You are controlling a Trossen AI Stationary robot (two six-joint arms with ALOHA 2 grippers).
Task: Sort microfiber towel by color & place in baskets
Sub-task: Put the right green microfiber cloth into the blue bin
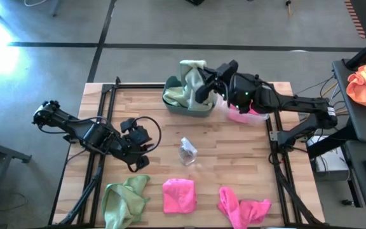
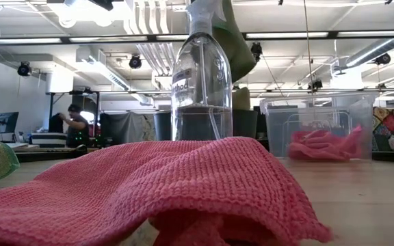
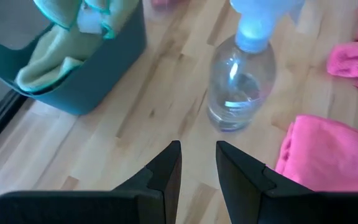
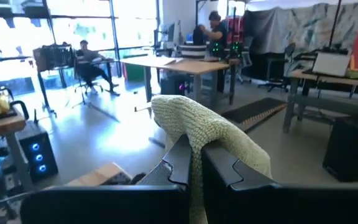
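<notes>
Teal basket [image 1: 189, 105] with green towels [image 1: 184, 86]

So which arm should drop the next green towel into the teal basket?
Right. The right gripper already pinches a green towel above the teal basket; the left gripper sits empty mid-table.

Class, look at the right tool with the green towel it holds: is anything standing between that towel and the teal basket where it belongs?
Nothing visible stands in the way. The right tool grips the green towel directly over the teal basket, which already holds green cloth. The spray bottle stands apart, mid-table.
</notes>
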